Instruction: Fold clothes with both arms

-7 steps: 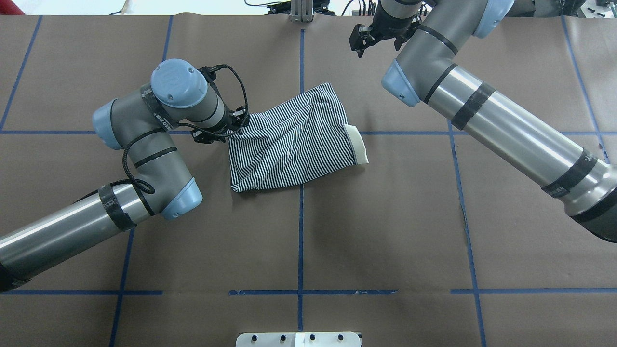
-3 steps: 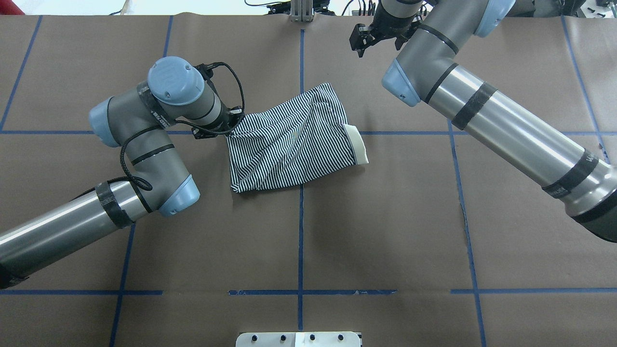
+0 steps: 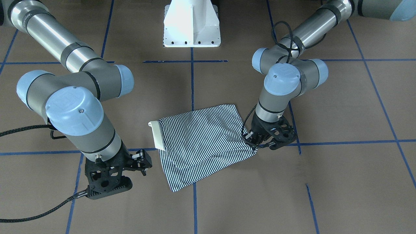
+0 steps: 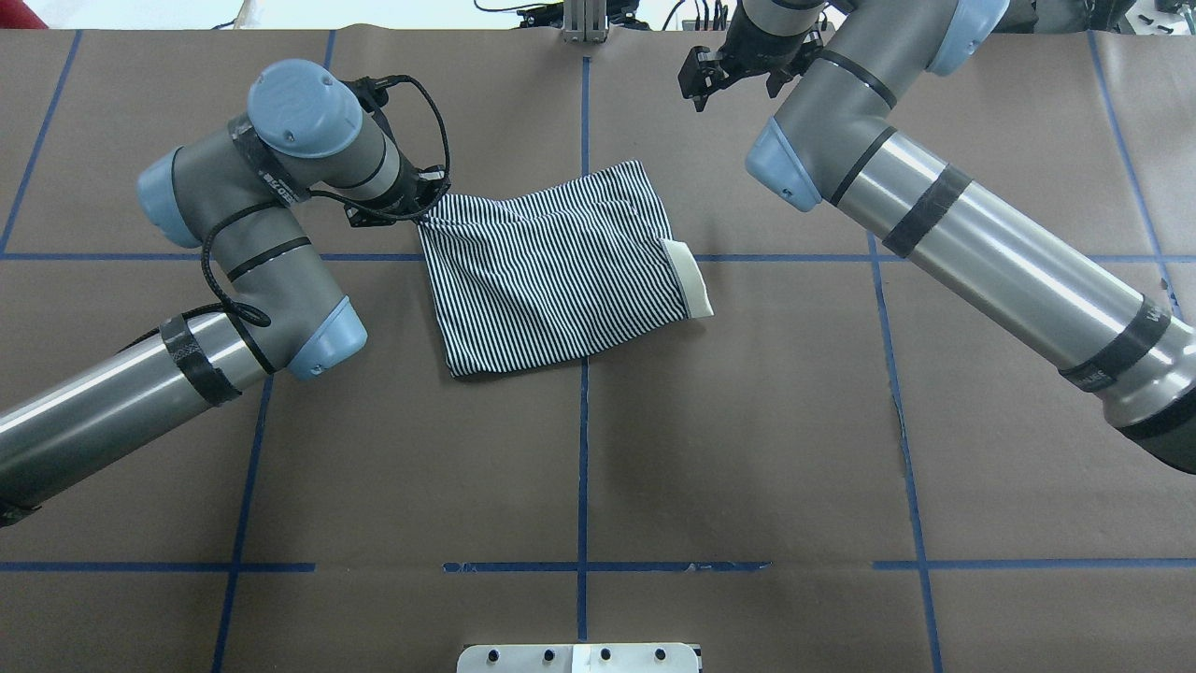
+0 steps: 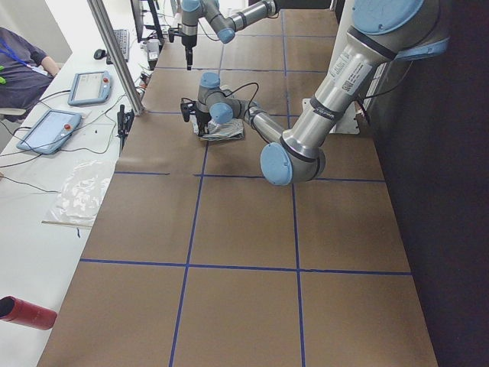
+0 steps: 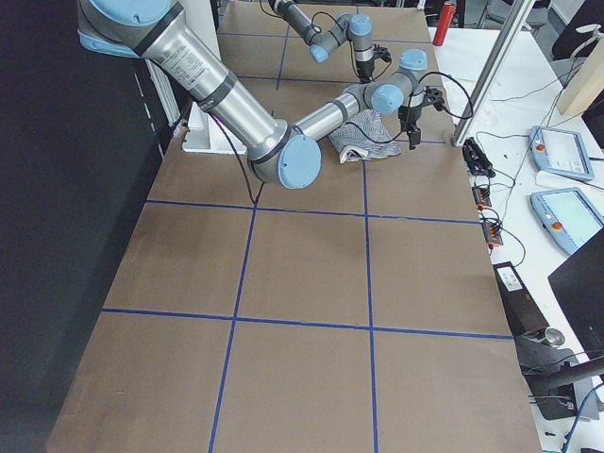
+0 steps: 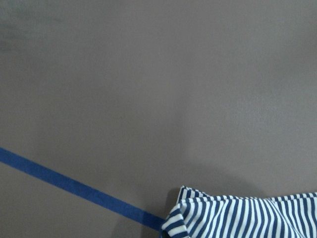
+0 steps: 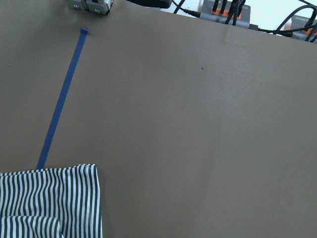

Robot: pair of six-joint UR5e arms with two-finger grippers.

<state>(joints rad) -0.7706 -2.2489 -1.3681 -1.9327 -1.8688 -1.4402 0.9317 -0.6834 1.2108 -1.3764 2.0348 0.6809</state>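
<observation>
The folded striped shirt (image 4: 561,271) (image 3: 201,143) lies flat near the table's middle, its cream collar (image 4: 696,285) (image 3: 156,135) sticking out on the robot's right side. My left gripper (image 4: 425,215) (image 3: 255,148) is shut on the shirt's far left corner, low over the paper. In the left wrist view that corner of the shirt (image 7: 247,218) shows at the bottom edge. My right gripper (image 4: 733,84) (image 3: 130,175) hangs open and empty beyond the shirt's far right corner, apart from the cloth. A striped edge of the shirt (image 8: 44,203) shows in the right wrist view.
Brown paper with blue tape lines (image 4: 583,449) covers the table. The white pedestal base (image 3: 191,26) stands at the robot's side. A side bench holds tablets (image 5: 53,130) and cables, with a seated person (image 5: 19,69) beyond it. A red cylinder (image 5: 27,313) lies near the table's end.
My left gripper has moved away from the robot and outward to its left with the shirt corner, drawing that edge out straighter and flatter. The right gripper has hardly moved.
</observation>
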